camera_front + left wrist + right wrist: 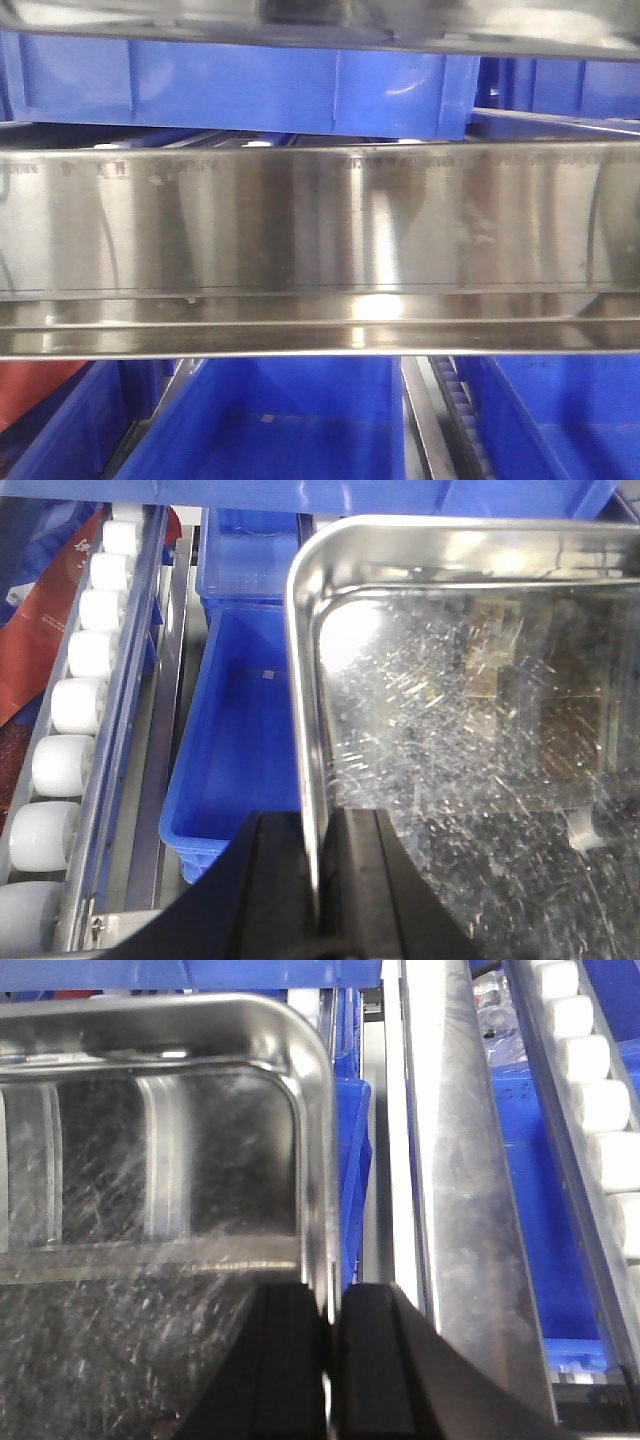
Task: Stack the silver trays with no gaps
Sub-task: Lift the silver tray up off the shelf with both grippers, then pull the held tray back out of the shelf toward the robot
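A silver tray (450, 730) fills the right of the left wrist view, its scratched inside facing up. My left gripper (318, 825) is shut on its left rim, one black finger on each side of the thin edge. The right wrist view has the same tray (150, 1160) on its left, and my right gripper (325, 1295) is shut on its right rim. I cannot tell whether another tray lies nested inside. A shiny steel edge (400, 25) runs along the top of the front view; whether it is the tray I cannot tell.
A long brushed-steel piece (320, 230) spans the front view, and a steel rail runs beside the right gripper (450, 1210). Deep blue bins (240, 740) (270, 420) sit below the tray. White roller tracks (75, 710) (600, 1110) flank both sides. Something red (50, 610) lies far left.
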You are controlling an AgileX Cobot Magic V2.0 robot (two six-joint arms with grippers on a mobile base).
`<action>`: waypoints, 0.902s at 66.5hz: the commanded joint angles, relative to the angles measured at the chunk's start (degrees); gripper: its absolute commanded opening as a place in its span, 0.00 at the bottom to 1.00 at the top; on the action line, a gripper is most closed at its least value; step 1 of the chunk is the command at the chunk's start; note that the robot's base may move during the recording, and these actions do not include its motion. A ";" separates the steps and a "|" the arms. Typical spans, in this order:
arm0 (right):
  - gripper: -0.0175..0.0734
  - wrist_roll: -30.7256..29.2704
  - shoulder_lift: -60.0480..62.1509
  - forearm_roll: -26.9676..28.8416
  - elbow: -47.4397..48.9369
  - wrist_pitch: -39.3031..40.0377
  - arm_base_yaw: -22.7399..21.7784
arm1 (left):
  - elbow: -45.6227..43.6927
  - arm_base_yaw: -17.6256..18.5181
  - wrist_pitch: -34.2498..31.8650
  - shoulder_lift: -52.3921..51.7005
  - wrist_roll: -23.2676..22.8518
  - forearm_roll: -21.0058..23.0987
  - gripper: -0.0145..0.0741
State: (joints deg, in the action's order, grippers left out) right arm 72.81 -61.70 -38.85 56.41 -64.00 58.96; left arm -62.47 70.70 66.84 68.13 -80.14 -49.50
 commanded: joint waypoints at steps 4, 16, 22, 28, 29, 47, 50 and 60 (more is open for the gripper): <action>0.18 -0.30 0.09 -2.94 0.05 -0.05 0.00 | 0.06 0.35 0.76 -0.78 0.06 -0.99 0.15; 0.18 -0.30 0.09 -2.94 0.05 -0.05 0.00 | 0.06 0.35 0.76 -0.78 0.06 -0.99 0.15; 0.18 -0.30 0.09 -2.94 0.05 0.10 0.00 | 0.06 0.35 0.76 -0.78 0.06 -1.22 0.15; 0.18 -0.30 0.09 -2.94 0.05 0.10 0.00 | 0.06 0.35 0.76 -0.78 0.06 -1.22 0.15; 0.18 -0.30 0.09 -2.94 0.05 0.10 0.00 | 0.06 0.35 0.76 -0.78 0.06 -1.22 0.15; 0.18 -0.30 0.09 -2.94 0.05 0.10 0.00 | 0.06 0.35 0.76 -0.78 0.06 -1.22 0.15; 0.18 -0.30 0.09 -2.94 0.05 0.10 0.00 | 0.06 0.35 0.76 -0.78 0.06 -1.22 0.15; 0.18 -0.30 0.09 -2.94 0.05 0.10 0.00 | 0.06 0.35 0.76 -0.78 0.06 -1.22 0.15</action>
State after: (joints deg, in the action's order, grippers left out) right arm 72.81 -61.70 -38.99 56.41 -63.79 58.96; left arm -62.47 70.70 66.98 68.13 -80.14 -49.50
